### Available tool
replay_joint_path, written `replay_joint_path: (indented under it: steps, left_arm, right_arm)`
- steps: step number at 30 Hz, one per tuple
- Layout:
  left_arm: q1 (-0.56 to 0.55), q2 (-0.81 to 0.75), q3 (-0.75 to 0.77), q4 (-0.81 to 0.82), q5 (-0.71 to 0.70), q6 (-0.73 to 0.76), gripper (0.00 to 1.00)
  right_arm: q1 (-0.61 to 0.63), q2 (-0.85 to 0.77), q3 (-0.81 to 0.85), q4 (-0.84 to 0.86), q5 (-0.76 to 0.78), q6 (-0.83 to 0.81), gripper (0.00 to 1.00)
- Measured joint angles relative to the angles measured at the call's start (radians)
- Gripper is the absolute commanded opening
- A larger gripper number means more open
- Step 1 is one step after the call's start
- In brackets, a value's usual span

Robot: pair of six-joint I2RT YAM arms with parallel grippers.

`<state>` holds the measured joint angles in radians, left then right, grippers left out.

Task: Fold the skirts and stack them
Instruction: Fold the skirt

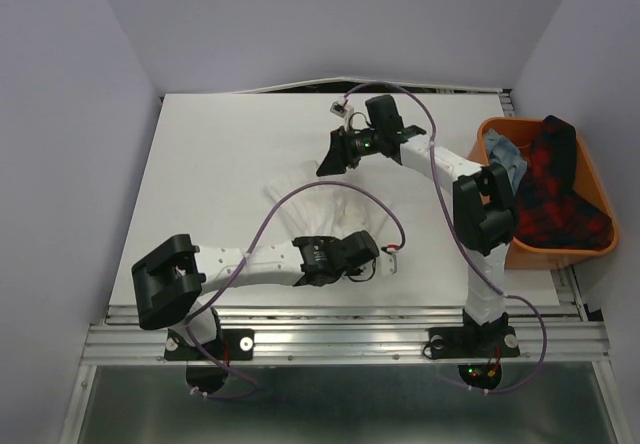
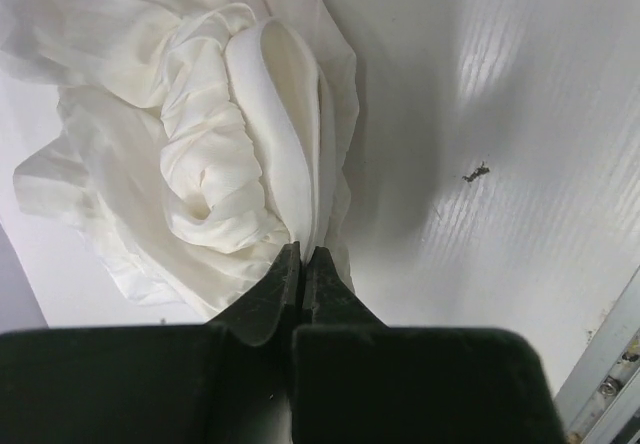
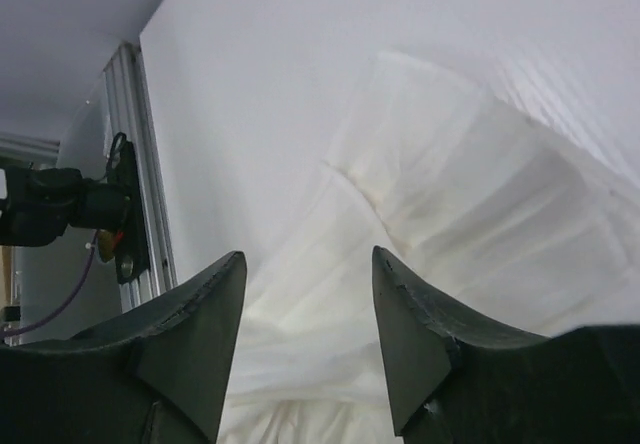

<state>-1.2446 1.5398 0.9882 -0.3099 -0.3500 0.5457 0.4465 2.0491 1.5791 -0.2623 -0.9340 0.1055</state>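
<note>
Spreading the white skirt, crumpled on the tabletop, seems in hand: the left end effector pinches its near edge, the right end effector hovers open over its far side, probably needing a matching grip next.

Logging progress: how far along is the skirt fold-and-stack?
Done: nothing folded or stacked. In hand: left claw shut on the crumpled white skirt; right claw open above it. Left: plaid skirt and denim skirt sit in the orange tub.
</note>
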Motion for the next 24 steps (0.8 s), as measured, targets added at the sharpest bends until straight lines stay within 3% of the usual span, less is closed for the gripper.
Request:
replay_joint_path:
  steps: [3,6,13,24]
  left_arm:
    - [0.000,-0.005,0.016,-0.024,0.015,-0.007,0.00]
    - [0.000,-0.016,0.031,-0.031,0.026,-0.013,0.00]
    - [0.000,-0.042,0.036,-0.035,0.037,-0.013,0.00]
    - [0.009,-0.093,0.089,-0.064,0.008,-0.010,0.00]
  right_arm:
    - [0.000,0.017,0.088,0.019,-0.053,0.015,0.58]
    - [0.014,0.040,0.075,0.058,-0.111,0.071,0.58]
    - [0.097,0.102,-0.173,0.316,-0.182,0.297,0.52]
    - [0.129,0.102,-0.342,0.358,-0.194,0.274,0.47]
